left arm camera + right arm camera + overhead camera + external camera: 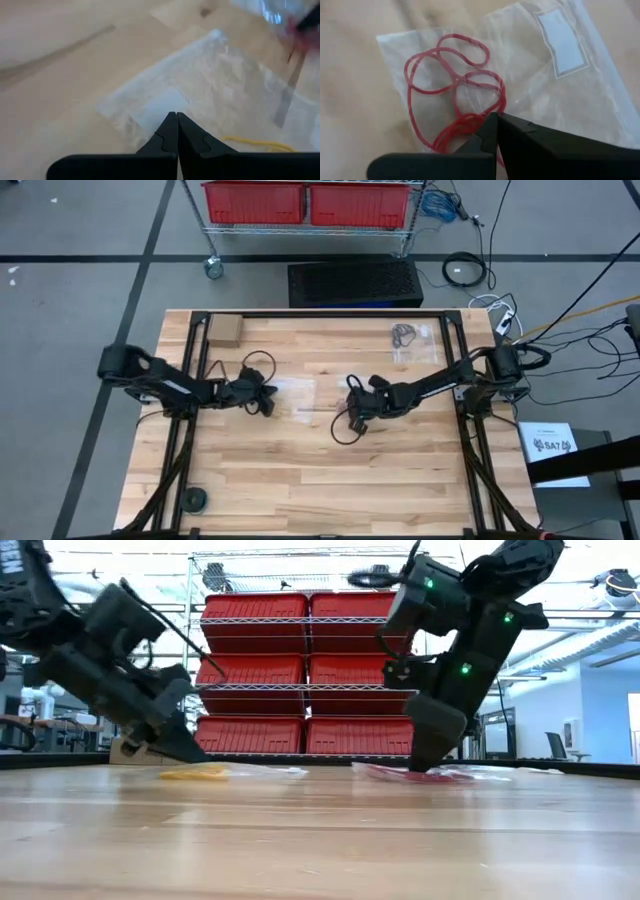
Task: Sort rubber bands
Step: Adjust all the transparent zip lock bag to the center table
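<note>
Two clear plastic bags lie flat mid-table. One bag (555,105) carries several red rubber bands (445,70), seen as a red strip (400,775) in the low view. My right gripper (495,116) is shut, tipped steeply down, its tips right at those bands. The other bag (200,85) has a white label, with a yellow rubber band (255,145) at its edge. My left gripper (176,116) is shut and slants down just above that bag, near the yellow band (195,773). My right gripper's shut fingertips (487,125) come from above onto the bunched end of the red bands (465,125). The fingers hide the meeting place, so I cannot tell whether a strand is pinched or only lies under them. The bands lie slack on the bag.
A third clear bag with dark bands (405,335) lies at the far right of the table. A small cardboard box (225,330) sits at the far left and a black round object (193,500) at the near left. Black cable loops (345,435) hang by the grippers.
</note>
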`<state>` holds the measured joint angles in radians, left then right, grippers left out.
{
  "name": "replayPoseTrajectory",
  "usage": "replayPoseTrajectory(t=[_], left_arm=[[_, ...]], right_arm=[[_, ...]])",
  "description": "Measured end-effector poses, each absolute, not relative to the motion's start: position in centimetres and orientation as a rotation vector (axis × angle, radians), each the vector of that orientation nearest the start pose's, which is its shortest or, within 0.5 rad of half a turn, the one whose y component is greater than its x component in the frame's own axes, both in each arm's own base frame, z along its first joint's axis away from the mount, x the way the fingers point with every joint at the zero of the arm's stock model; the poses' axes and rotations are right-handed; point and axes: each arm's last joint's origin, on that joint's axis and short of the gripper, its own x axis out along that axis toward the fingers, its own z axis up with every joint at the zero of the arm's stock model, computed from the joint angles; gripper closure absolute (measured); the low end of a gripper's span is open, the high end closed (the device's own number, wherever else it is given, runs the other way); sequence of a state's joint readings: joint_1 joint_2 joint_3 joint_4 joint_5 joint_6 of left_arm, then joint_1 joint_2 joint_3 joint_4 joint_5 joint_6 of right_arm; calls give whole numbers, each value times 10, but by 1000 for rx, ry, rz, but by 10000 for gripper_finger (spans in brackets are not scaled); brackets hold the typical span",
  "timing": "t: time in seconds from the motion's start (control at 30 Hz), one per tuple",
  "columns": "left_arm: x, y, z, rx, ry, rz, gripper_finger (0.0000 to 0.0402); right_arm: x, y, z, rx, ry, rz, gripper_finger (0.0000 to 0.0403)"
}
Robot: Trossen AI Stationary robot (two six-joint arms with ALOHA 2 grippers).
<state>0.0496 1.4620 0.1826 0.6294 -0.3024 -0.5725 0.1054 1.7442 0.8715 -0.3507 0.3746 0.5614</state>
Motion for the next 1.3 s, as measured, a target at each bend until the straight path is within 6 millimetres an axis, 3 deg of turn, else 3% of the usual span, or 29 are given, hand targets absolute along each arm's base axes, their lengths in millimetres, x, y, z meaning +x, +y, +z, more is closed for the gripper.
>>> replayPoseTrajectory(t=[0.2,0.33,0.53,0.73,1.1,1.3], left_arm=[[170,13,93,-511,458,553,402],[169,8,97,-514,427,524,402],[183,0,115,-433,336,434,402],[205,-4,132,-326,339,300,402],[207,2,95,-360,605,301,402],[207,-9,93,-362,630,269,402]], right_arm=[[312,29,124,175,1013,-423,403],[316,30,125,184,991,-374,403],[318,34,127,206,965,-361,403],[334,37,148,231,877,-349,403],[328,28,145,234,920,-504,403],[322,27,136,204,1004,-540,403]])
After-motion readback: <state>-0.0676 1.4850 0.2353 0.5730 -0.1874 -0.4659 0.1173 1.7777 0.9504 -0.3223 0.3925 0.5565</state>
